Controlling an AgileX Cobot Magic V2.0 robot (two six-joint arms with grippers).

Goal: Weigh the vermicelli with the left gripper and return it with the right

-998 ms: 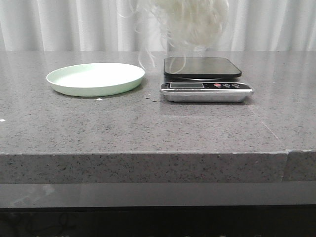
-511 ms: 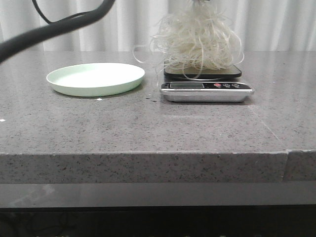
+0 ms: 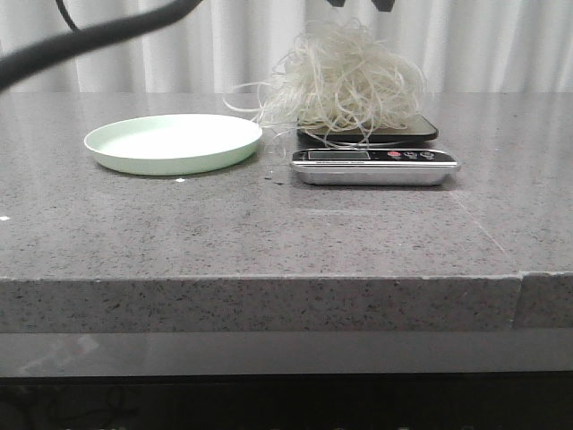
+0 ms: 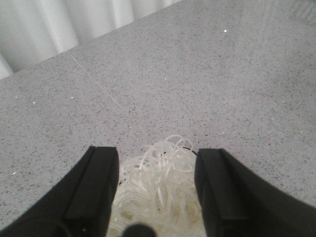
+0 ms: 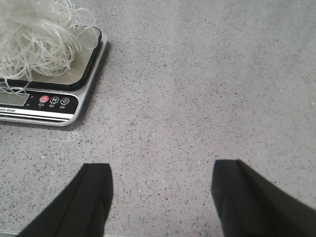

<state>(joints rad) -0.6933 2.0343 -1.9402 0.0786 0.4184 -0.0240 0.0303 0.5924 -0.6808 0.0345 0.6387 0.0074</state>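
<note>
The black angular left gripper [image 4: 157, 190] is cut off at the front view's top edge; its jaws stand wide. The fluffy whitish vermicelli tangle [image 3: 345, 82] rests on the black-topped silver scale [image 3: 374, 149], directly beneath that gripper; strands overhang the scale's plate-side edge.

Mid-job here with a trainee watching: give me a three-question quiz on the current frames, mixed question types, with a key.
1. True or false: the vermicelli lies on the plate.
2. Multiple choice: the left gripper is A) shut on the noodles, B) open above the noodles, C) out of view.
3. Short answer: what lies directly below the right gripper?

Key
1. False. The noodles sit on the scale, with strands hanging over its left edge; the plate holds nothing.
2. B. Its fingers stand apart, with the tangle showing between them.
3. Bare table; the scale is off to one side of it.
</note>
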